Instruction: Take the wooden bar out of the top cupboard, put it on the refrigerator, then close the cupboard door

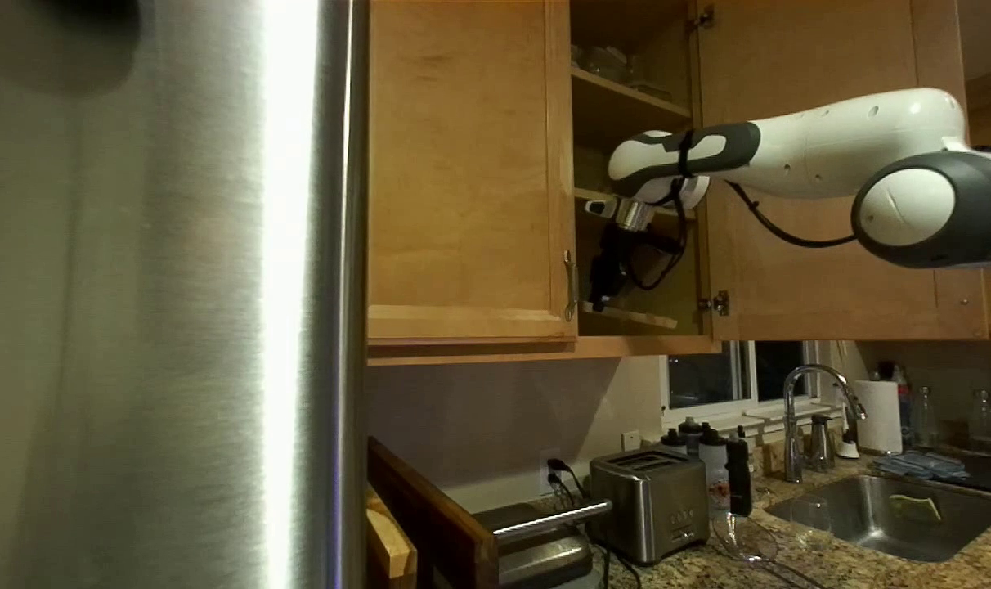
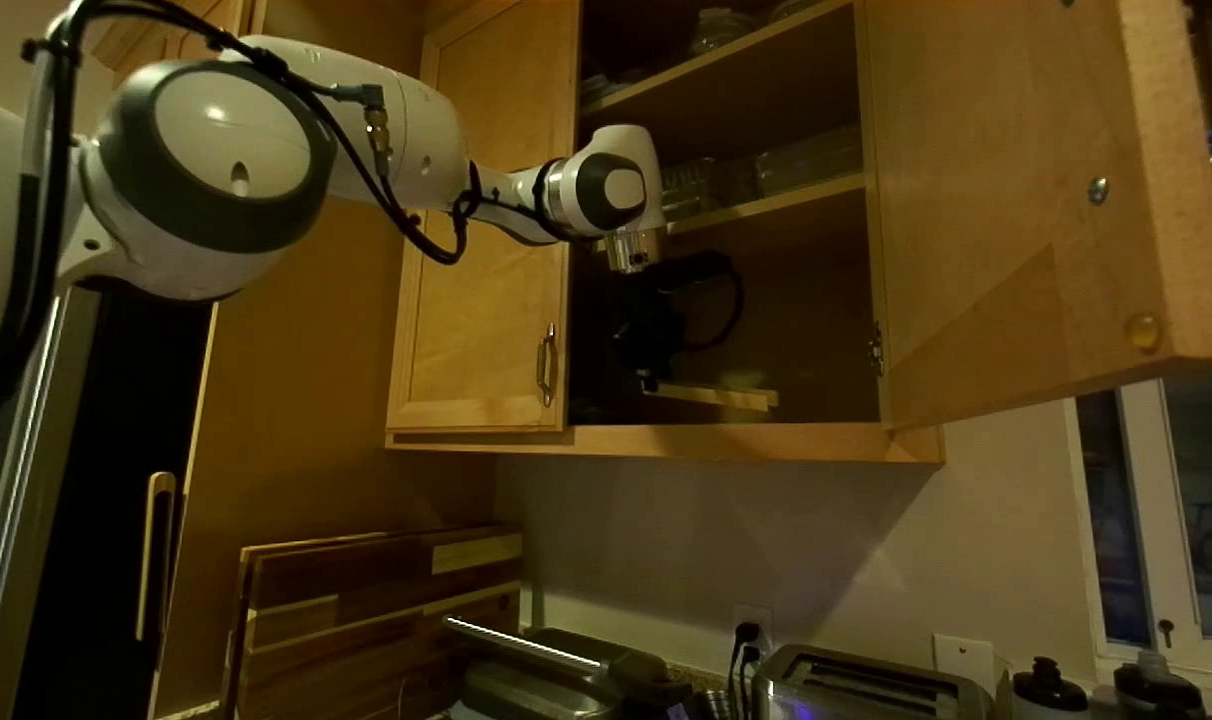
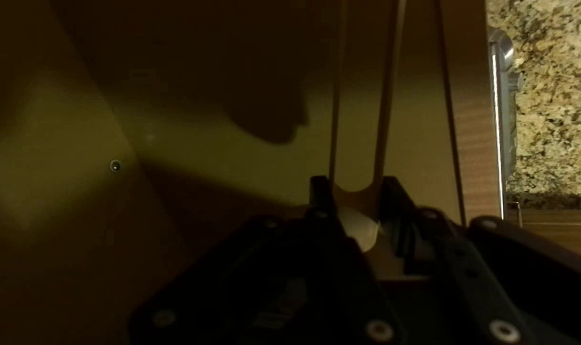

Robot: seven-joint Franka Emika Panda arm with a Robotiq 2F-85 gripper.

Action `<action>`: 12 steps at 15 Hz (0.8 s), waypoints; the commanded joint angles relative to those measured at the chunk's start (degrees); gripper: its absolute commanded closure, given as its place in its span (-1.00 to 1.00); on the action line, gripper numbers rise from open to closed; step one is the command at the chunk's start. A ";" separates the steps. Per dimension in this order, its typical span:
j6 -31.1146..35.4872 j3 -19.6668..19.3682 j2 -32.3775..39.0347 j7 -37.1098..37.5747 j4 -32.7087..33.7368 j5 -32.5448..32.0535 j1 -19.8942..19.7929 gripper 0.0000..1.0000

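Observation:
Inside the top cupboard (image 2: 666,442), low near its floor, my gripper (image 1: 598,304) is shut on the wooden bar. In the wrist view the bar (image 3: 357,199), with a long rounded slot, lies between the fingertips of the gripper (image 3: 355,188), which meet its two sides near one end. From the grip, the slim pale bar (image 2: 721,397) reaches rightwards in both exterior views; whether it touches the cupboard floor I cannot tell. The cupboard door (image 1: 822,294) stands wide open on the right. A steel refrigerator (image 1: 160,327) fills the left of an exterior view.
Shelves (image 2: 766,205) with glassware sit above the gripper inside the cupboard. A closed neighbouring door (image 1: 463,164) with a metal handle (image 1: 571,286) borders the opening on its left. Below are a toaster (image 1: 651,507), cutting boards (image 2: 376,620), bottles (image 1: 738,474) and a sink (image 1: 896,515).

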 commanded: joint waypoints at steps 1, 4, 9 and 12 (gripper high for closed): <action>5.34 0.22 -10.38 0.56 -13.61 1.44 0.71 0.85; 7.58 0.75 -14.96 0.47 -20.14 1.64 1.10 0.85; 13.07 2.68 -24.75 0.63 -31.35 2.23 2.14 0.85; 14.20 4.18 -31.16 1.57 -38.61 4.35 2.58 0.85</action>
